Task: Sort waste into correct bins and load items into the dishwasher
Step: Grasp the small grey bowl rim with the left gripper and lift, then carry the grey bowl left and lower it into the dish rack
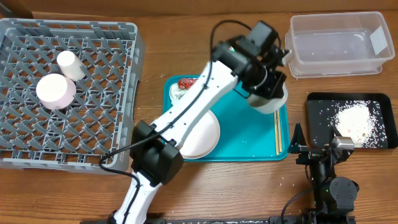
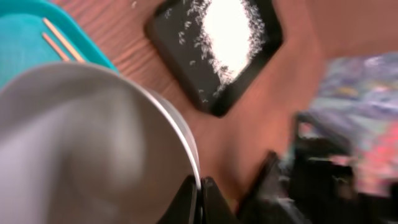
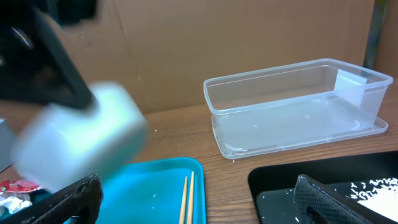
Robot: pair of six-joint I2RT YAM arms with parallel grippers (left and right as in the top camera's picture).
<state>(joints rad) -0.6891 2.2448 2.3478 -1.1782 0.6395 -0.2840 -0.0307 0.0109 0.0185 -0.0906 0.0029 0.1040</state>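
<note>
Rack [image 1: 118,93] at nine o'clock holds the cup [image 1: 70,65]. Left gripper [image 2: 200,196] pinches the bowl [image 2: 93,143] by its rim at the tray's [image 1: 249,140] two o'clock corner. Tub [image 1: 336,43] sits at two o'clock. The right gripper [image 3: 196,202], at four o'clock, gapes wide.

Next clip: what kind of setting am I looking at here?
Probably a lab mock-up of a dish-clearing station, not a real kitchen: a grey dish rack, a teal tray and a clear plastic tub sit on a bare wooden table, with plain cardboard behind.
</note>
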